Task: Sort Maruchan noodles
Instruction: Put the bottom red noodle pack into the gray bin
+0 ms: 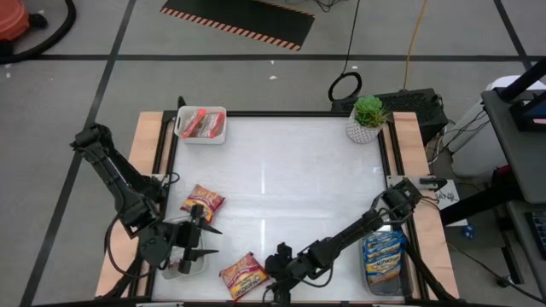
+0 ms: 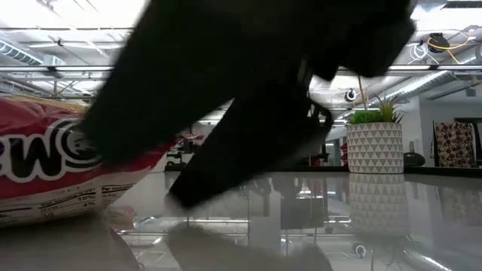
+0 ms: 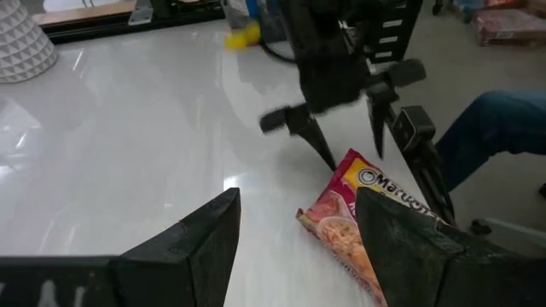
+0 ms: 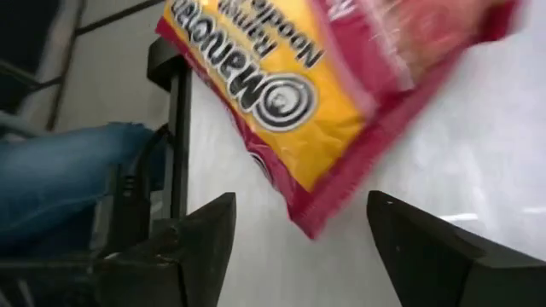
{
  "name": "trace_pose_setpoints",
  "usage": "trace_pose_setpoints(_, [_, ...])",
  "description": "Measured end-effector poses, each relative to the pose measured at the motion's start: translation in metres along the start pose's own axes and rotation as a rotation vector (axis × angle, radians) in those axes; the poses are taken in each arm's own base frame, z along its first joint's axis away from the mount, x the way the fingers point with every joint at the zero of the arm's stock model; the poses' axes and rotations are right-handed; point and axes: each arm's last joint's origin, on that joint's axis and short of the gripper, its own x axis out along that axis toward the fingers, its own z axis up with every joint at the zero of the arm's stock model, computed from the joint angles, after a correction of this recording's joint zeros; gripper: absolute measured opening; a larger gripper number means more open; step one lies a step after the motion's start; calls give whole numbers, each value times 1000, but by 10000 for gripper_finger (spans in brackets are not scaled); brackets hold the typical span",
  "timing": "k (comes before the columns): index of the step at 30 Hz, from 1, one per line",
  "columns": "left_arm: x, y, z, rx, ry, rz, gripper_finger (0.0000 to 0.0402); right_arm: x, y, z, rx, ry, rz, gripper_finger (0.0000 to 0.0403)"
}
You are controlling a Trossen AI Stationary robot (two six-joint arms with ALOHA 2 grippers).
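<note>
Starting at the left edge, your left gripper [image 1: 207, 241] hangs over the table's [image 1: 281, 170] near-left corner with its jaws parted and nothing between them; from its wrist view you look straight across at the other arm. Past it, in the far-left corner, a white bin [image 1: 201, 125] already holds orange-red packets [image 1: 203, 124]. Closer in sits 1 loose dark red packet [image 1: 202, 202], flat on the table just beyond the left gripper.

Move toward the middle and there's the second loose dark red packet [image 1: 244, 275], right at the near edge. Your right gripper [image 1: 279, 261] is just beside it — fingers [image 4: 198, 243] spread wide, packet corner poking between them, nothing clamped.

Far right, a clear bin [image 1: 384, 260] holds the blue packets [image 1: 383, 256], and a potted plant [image 1: 368, 118] stands in the far-right corner.

On handling, my guess: these packets are light, with slick crinkly wrappers, and the noodle block inside will crack if you squeeze hard. I'd pinch the sealed edge or a corner, not the middle. On that glossy tabletop a nudge will probably just slide the packet away — so come down over the edge, don't push in sideways.
</note>
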Motion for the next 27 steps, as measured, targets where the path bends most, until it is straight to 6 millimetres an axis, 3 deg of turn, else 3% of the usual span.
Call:
trace_pose_setpoints(8, [1,1,0,-53,3,5,237,27,-21,6,-15,4,111,224])
trace_pose_setpoints(27, [-6,-9,-4,-85,8,-39,237,20,-34,23,-230,-17,101,31])
